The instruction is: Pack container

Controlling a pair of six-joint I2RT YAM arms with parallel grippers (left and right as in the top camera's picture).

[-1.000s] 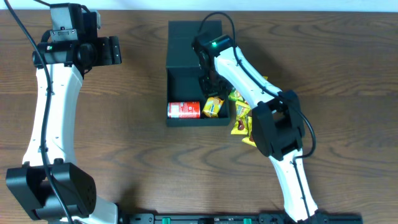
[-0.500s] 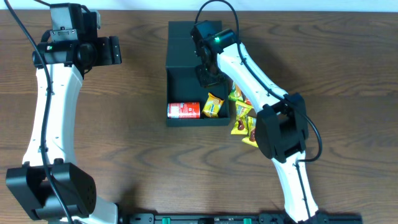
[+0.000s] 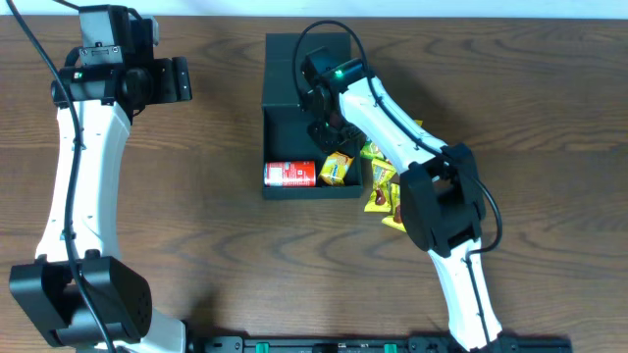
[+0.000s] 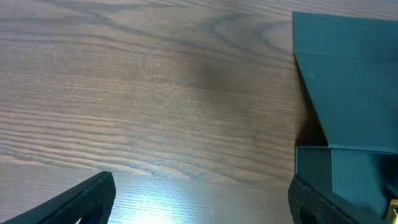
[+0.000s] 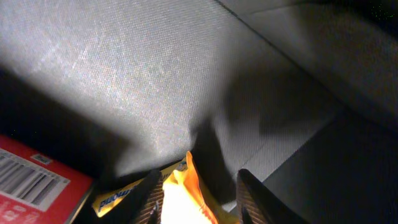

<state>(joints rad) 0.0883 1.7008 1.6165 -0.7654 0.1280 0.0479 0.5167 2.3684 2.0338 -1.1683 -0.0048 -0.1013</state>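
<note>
The dark teal container (image 3: 294, 69) lies open at the middle back of the table, its lid flap toward the far edge. Inside it lie a red can (image 3: 289, 174) and a yellow snack packet (image 3: 338, 167). My right gripper (image 3: 327, 127) is down inside the container, just behind the packet. In the right wrist view its fingers (image 5: 199, 196) are apart, with the yellow packet (image 5: 186, 202) lying between and below them and the can (image 5: 37, 180) at the left. My left gripper (image 3: 182, 78) is open and empty over bare table, left of the container (image 4: 348, 93).
Several yellow snack packets (image 3: 381, 181) lie on the table against the container's right side, partly under my right arm. Bare wood (image 4: 155, 93) stretches to the left of the container.
My right gripper rose toward the back of the container half a second ago and has now come back down toward the packet. The packet, the can and the left arm have not moved.
</note>
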